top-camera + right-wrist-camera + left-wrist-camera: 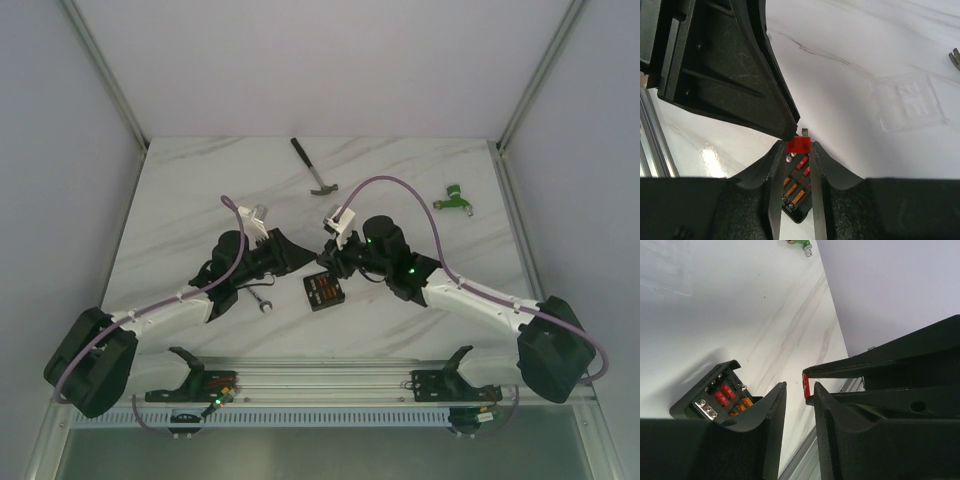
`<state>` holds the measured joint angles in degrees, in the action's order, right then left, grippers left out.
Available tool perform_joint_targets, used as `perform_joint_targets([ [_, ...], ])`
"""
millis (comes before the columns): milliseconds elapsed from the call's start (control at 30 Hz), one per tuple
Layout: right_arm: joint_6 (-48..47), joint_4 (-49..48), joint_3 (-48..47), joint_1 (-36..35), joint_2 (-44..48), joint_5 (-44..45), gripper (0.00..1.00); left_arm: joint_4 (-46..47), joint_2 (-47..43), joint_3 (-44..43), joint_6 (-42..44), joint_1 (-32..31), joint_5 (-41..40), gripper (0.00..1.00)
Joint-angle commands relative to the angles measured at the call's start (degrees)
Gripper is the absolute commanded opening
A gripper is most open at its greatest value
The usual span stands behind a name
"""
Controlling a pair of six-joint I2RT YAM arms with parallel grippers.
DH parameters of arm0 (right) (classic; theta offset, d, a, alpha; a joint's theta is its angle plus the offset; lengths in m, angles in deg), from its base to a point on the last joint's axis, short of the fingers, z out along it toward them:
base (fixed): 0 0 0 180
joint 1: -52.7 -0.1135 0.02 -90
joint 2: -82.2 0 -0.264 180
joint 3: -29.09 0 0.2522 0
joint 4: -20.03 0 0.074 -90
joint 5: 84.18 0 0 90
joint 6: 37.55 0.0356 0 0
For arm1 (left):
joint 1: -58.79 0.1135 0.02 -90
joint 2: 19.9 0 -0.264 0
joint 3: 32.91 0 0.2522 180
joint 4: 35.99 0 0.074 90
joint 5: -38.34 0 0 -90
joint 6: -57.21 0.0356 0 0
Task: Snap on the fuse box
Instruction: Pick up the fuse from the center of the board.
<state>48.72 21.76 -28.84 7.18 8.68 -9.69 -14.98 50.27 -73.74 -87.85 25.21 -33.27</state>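
The fuse box (323, 291) is a small black square box with red and orange fuses showing in its top, lying on the marble table between the arms. It also shows in the left wrist view (715, 397) and, under the fingers, in the right wrist view (797, 192). My right gripper (797, 146) is shut on a small loose red fuse (798, 145), held well above the box. My left gripper (800, 390) is open, and its fingertips (790, 131) stand right at that fuse (805, 385). In the top view the two grippers (300, 256) (326, 257) meet tip to tip.
A hammer (313, 167) lies at the back centre. A green connector piece (457, 197) lies at the back right. A wrench (262, 300) sticks out from under my left arm. A clear plastic cover (910, 102) lies flat on the table beyond the box.
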Motion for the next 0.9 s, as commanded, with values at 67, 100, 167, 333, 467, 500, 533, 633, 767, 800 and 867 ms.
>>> perform_joint_targets([
  [67, -0.9, -2.7, 0.7, -0.7, 1.2, -1.4, 0.18, 3.7, 0.6, -1.8, -1.6, -0.8, 1.2, 0.36],
  [100, -1.0, -2.7, 0.7, -0.8, 1.2, -1.5, 0.18, 3.9, 0.5, -1.7, -1.8, -0.8, 1.2, 0.34],
  [167, -1.1, -2.8, 0.7, -0.8, 1.2, -1.5, 0.18, 4.0, 0.4, -1.6, -2.0, -0.9, 1.1, 0.32],
  [333, -0.9, -3.4, 1.0, -0.9, 1.2, -1.8, 0.18, 4.2, 0.6, -1.6, -2.3, -1.0, 0.9, 0.26],
  [467, -0.9, -4.0, 1.3, -0.9, 1.3, -1.5, 0.18, 3.8, 0.8, -1.5, -2.3, -1.1, 0.7, 0.20],
  [500, -0.9, -4.1, 1.4, -0.9, 1.3, -1.5, 0.18, 3.7, 0.8, -1.5, -2.3, -1.1, 0.6, 0.18],
  [533, -0.9, -4.3, 1.4, -1.0, 1.4, -1.5, 0.18, 3.7, 0.8, -1.4, -2.3, -1.2, 0.6, 0.16],
  [633, -0.6, -4.9, 1.8, -1.0, 1.9, -1.5, 0.18, 3.6, 0.6, -1.4, -2.5, -1.2, 0.4, 0.10],
  [767, 1.1, -6.1, 2.7, -0.9, 3.4, -1.3, 0.24, 3.7, -0.2, -1.2, -2.6, -1.3, -0.1, 0.00],
  [800, 2.1, -6.8, 3.1, -1.0, 4.1, -1.1, 0.27, 3.6, -0.7, -1.1, -2.6, -1.3, -0.3, 0.00],
  [867, 4.5, -7.7, 3.9, -1.0, 5.5, 0.5, 0.31, 3.2, -2.0, -0.8, -2.4, -1.3, -1.2, 0.00],
])
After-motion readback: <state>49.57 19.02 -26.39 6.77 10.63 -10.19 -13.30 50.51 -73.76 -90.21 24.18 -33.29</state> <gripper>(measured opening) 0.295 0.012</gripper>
